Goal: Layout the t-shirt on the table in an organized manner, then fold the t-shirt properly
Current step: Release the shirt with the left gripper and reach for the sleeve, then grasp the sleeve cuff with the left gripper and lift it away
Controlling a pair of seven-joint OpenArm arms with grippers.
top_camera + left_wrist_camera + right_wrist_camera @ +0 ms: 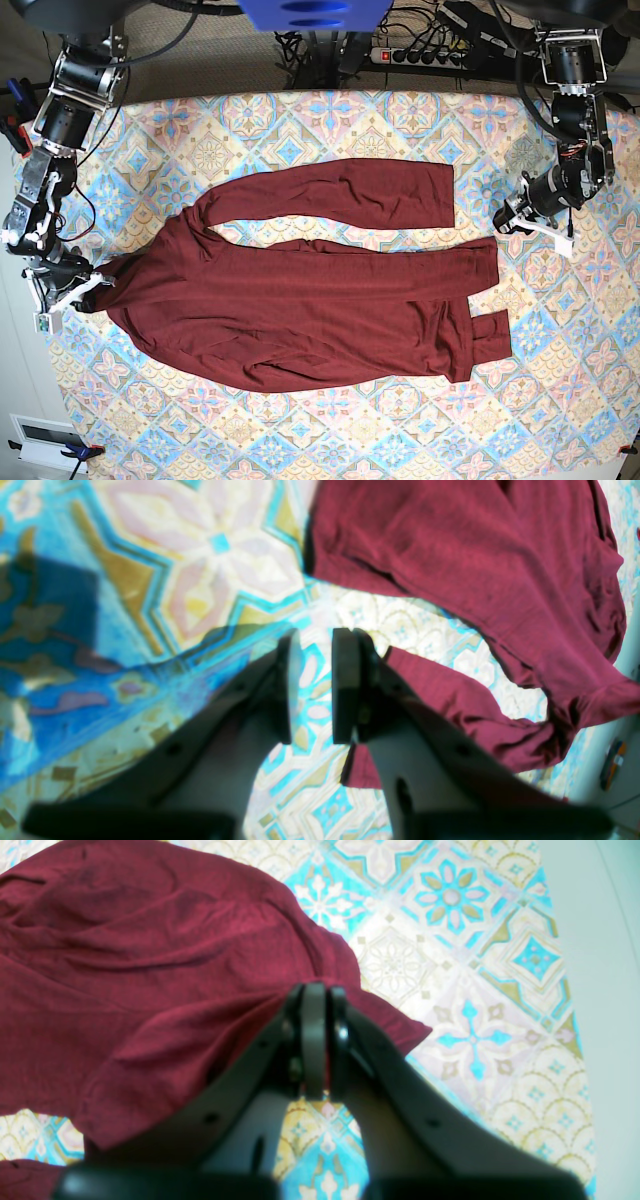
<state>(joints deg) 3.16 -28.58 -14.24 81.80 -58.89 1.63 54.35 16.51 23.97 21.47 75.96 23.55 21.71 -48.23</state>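
Note:
The dark maroon t-shirt (300, 310) lies spread lengthwise across the table (300, 430), with one long sleeve (350, 195) stretched along its far side. In the base view my right gripper (88, 290) sits at the shirt's left tip. The right wrist view shows that gripper (315, 1040) shut, with a bunched fold of the t-shirt (125, 965) pinched at its tips. My left gripper (510, 218) hovers off the shirt's right end. In the left wrist view the left gripper (317, 685) is open by a narrow gap, showing only tablecloth, with the t-shirt (475, 555) beyond it and a strip of cloth under the right finger.
A power strip (420, 55) and cables run behind the table's far edge. A white box (40, 440) sits off the near-left corner. The table's edge and pale floor (600, 990) show at the right of the right wrist view.

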